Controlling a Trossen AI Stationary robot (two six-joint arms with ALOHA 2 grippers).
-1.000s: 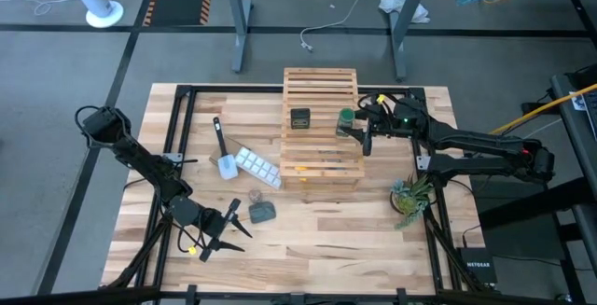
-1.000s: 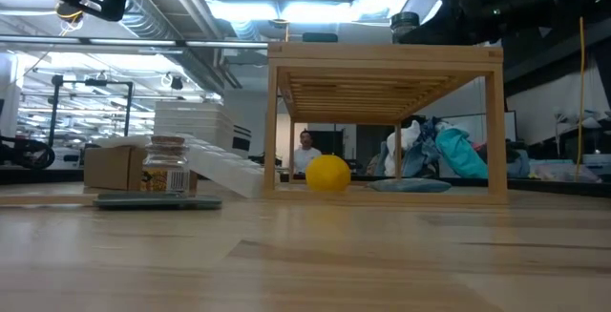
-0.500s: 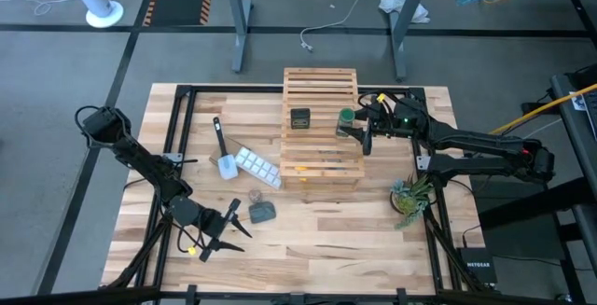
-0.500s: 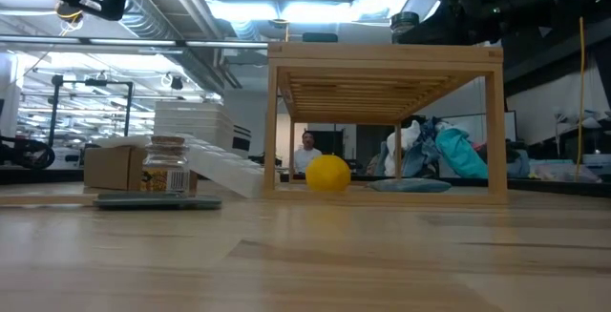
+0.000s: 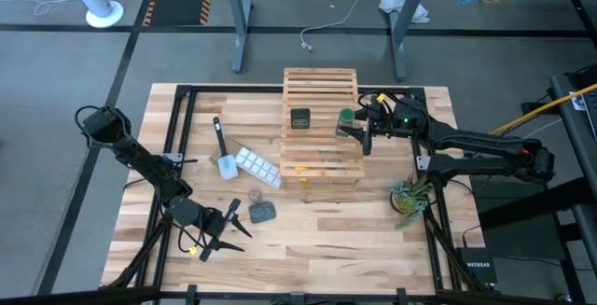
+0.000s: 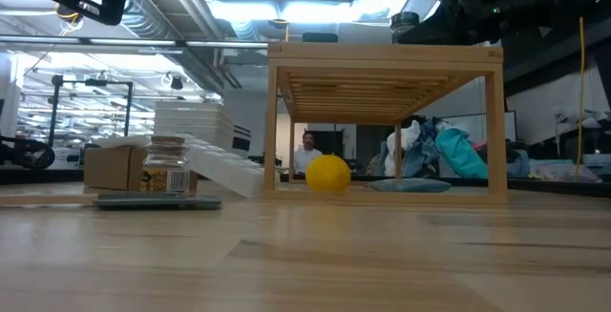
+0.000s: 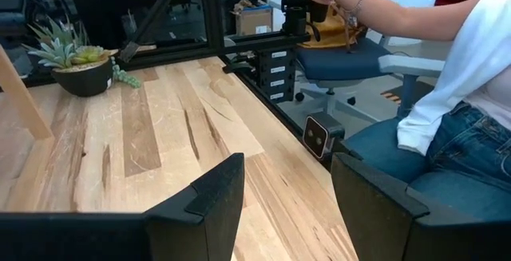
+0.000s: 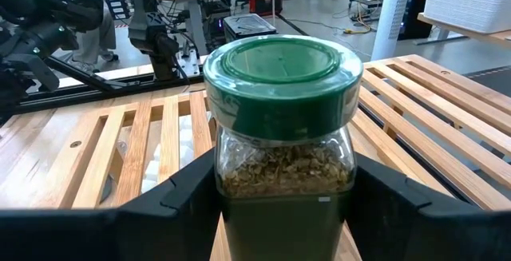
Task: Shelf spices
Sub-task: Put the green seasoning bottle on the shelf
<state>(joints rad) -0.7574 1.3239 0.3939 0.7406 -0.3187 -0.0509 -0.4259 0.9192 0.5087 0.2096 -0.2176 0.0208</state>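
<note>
Gripping the green-lidded jar (image 8: 279, 133) between both fingers, the right tool (image 5: 353, 130) holds it upright at the right edge of the wooden slatted shelf (image 5: 322, 142), on the upper tier. Whether the jar's base touches the slats cannot be told. The black-topped jar (image 5: 299, 118) stands on the same tier, well apart to the left. The small clear jar (image 6: 166, 166) stands on the desk (image 5: 308, 235) beside a grey-green pad (image 5: 263, 212). The left tool (image 5: 230, 222) hovers near the desk's front-left, fingers apart and empty.
</note>
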